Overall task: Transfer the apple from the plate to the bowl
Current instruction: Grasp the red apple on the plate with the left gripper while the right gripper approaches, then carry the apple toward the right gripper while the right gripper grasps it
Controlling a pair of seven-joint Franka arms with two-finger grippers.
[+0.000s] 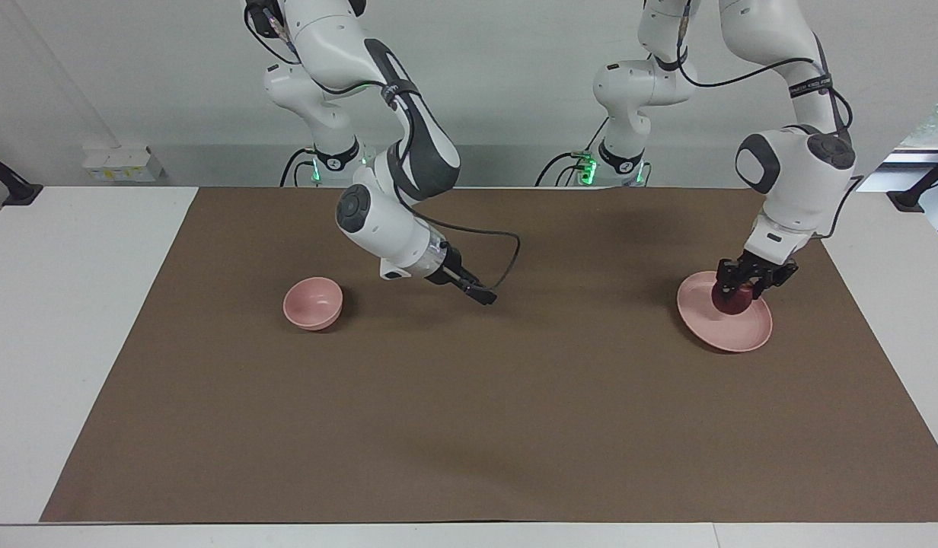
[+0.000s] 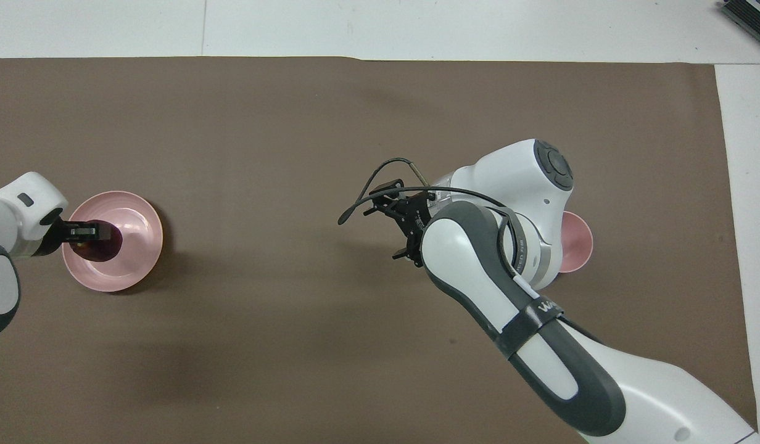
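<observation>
Brown mat: left tool (image 1: 735,291) grips apple (image 1: 732,301) on plate (image 1: 732,332).

The left arm reaches down at its own end of the table, wrist nearly vertical, and the left gripper (image 1: 745,287) points straight down with its fingers closed around an apple (image 1: 732,299). The right arm is moving, forearm slanted low over the mat (wrist turned sideways), its right gripper (image 1: 480,293) hanging in the air.
</observation>
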